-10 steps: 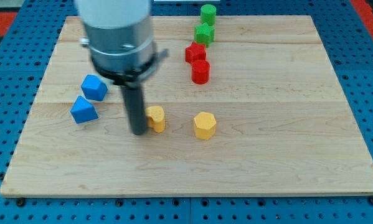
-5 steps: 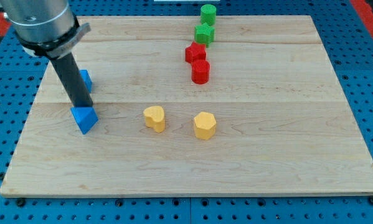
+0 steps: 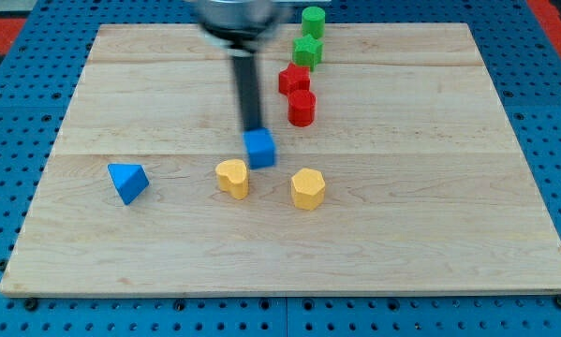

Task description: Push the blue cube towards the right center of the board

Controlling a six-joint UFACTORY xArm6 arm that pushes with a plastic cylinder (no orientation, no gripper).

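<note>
Camera view. The arm carries no claw, only a dark rod; my tip (image 3: 253,130) meets the upper edge of the blue cube (image 3: 259,148), which sits left of centre on the pale wooden board (image 3: 430,215). Just below it stand two yellow blocks (image 3: 232,178) (image 3: 307,188), one a rounded heart, one a faceted hexagon. A blue wedge (image 3: 128,181) lies at the view's left. Two red blocks (image 3: 294,80) (image 3: 302,108) and two green blocks (image 3: 312,20) (image 3: 306,51) line up near the top.

No readable txt, labels or nos. anywhere in view
</note>
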